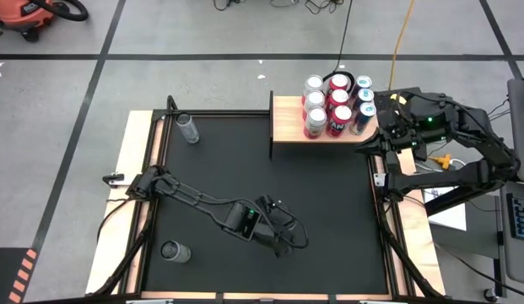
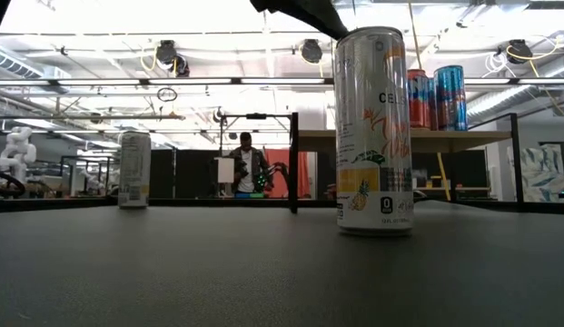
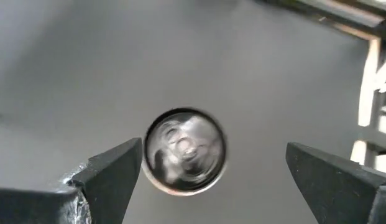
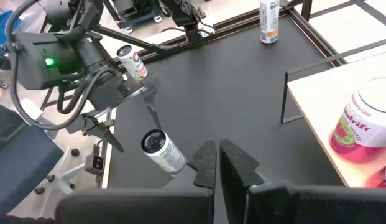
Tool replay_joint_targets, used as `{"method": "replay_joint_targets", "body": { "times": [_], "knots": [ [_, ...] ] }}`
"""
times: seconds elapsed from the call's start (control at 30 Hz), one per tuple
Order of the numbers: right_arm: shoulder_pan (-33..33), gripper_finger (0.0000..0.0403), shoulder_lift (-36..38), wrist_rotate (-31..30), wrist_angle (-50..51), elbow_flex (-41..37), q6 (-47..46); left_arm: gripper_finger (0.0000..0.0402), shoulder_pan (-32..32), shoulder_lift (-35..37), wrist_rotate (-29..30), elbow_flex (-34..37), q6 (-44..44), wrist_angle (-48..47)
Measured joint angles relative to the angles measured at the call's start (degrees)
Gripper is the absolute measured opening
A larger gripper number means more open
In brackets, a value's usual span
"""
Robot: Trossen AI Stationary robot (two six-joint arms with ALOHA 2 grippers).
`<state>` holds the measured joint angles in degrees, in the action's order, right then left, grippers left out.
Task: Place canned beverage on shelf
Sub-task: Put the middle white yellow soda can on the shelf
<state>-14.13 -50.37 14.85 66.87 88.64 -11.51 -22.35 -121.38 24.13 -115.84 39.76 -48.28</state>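
Observation:
A tall white can [image 2: 374, 132] stands upright on the black table mat, and its dark top [image 3: 184, 151] shows from above in the left wrist view. My left gripper [image 3: 215, 149] hangs open over it, slanting down, one finger on either side of the top and clear of it; in the high view this gripper [image 1: 283, 243] hides the can. The shelf [image 1: 287, 118], a light-wood board on a black frame, stands at the far right and carries several cans [image 1: 337, 105]. My right gripper [image 4: 216, 163] is shut, holds nothing, and waits beside the shelf's right end [image 1: 373, 142].
Two more cans stand on the mat: one at the far left [image 1: 187, 128] and one at the near left [image 1: 175, 251]. Black frame rails and wooden strips [image 1: 135, 160] edge the table. A person [image 2: 250, 168] stands in the room beyond the far edge.

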Motion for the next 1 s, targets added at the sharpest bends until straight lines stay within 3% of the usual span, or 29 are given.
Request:
{"method": "replay_joint_targets", "body": {
  "times": [0.17, 0.4, 1.0],
  "knots": [
    [0.0, 0.0, 0.02, 0.01, -0.02, 0.0, 0.14, 0.04, 0.84, 0.0, 0.06, 0.01, -0.06, -2.22],
    [0.0, 0.0, 0.09, 0.18, 0.0, 0.0, 0.22, 0.04, 2.96, -1.02, -6.58, 0.0, -0.09, -1.48],
    [0.0, 0.0, 0.79, 0.27, 0.22, 0.0, 0.05, 0.0386, 4.35, -4.17, -7.45, 0.05, 3.47, -1.72]
  ]
}}
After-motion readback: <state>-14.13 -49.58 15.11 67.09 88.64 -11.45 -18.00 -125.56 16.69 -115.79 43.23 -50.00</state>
